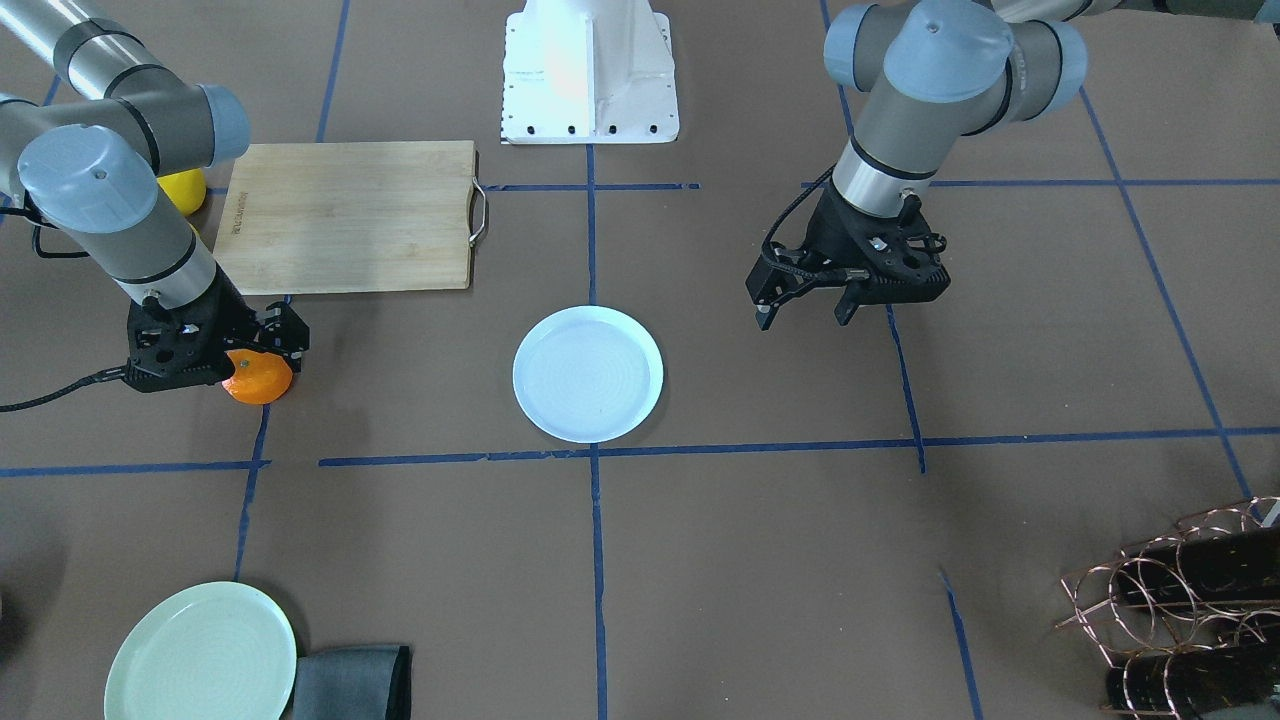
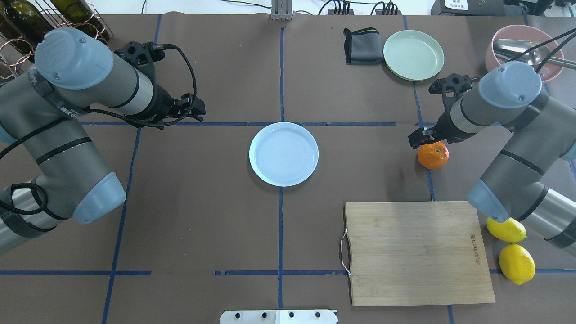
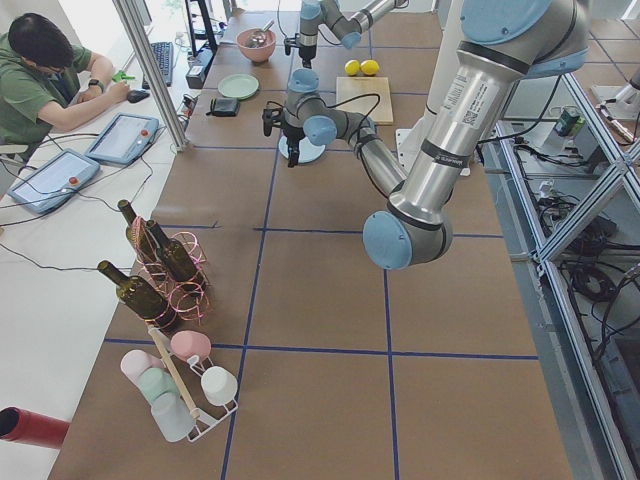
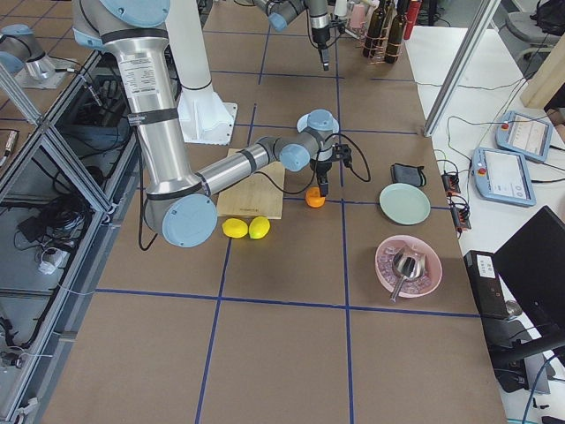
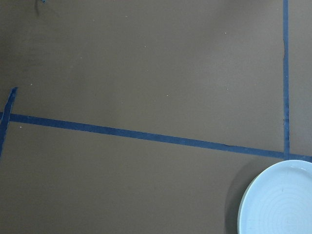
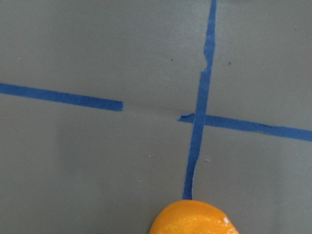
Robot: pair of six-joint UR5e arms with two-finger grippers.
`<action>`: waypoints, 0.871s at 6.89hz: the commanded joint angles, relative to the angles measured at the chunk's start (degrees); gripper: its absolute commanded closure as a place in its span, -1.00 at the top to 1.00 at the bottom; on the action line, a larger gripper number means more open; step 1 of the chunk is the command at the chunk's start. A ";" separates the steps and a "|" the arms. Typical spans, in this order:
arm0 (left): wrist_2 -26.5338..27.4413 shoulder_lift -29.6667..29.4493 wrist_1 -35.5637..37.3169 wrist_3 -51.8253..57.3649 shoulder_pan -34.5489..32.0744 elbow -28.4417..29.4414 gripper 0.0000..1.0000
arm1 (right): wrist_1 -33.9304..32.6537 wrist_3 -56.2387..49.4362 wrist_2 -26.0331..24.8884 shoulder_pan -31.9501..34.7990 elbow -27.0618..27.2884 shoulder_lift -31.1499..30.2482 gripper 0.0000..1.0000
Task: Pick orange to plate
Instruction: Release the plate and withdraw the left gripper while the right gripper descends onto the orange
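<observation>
We see the plate (image 2: 283,154) bare; well apart, the orange (image 2: 433,155) rests on the table (image 2: 202,216), not yet lifted; just beyond, the right gripper (image 2: 422,138) hangs over it, its jaws wide open; farther off, the left gripper (image 1: 804,317) idles, jaws parted.

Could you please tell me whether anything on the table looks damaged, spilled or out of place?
Nothing is spilled or tipped: the orange looks intact and the plate lies flat and empty. Only the blue tape beside the orange looks worn: it has ragged edges and a gap in its cross line.
</observation>
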 commanded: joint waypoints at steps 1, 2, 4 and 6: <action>0.00 0.05 0.02 -0.02 -0.13 0.16 1.00 | 0.06 -0.32 -0.06 -0.43 -1.06 -0.08 1.00; 0.00 0.05 -0.07 -0.02 -0.04 0.51 1.00 | 0.23 -0.15 -0.14 -0.86 -1.84 0.00 1.00; 0.00 0.05 -0.07 -0.02 -0.04 0.69 1.00 | 0.14 -0.06 -1.02 -1.83 -2.90 0.00 1.00; 0.00 0.05 -0.16 0.07 -0.13 0.78 1.00 | -0.12 -0.06 -0.94 -1.92 -2.91 0.00 0.97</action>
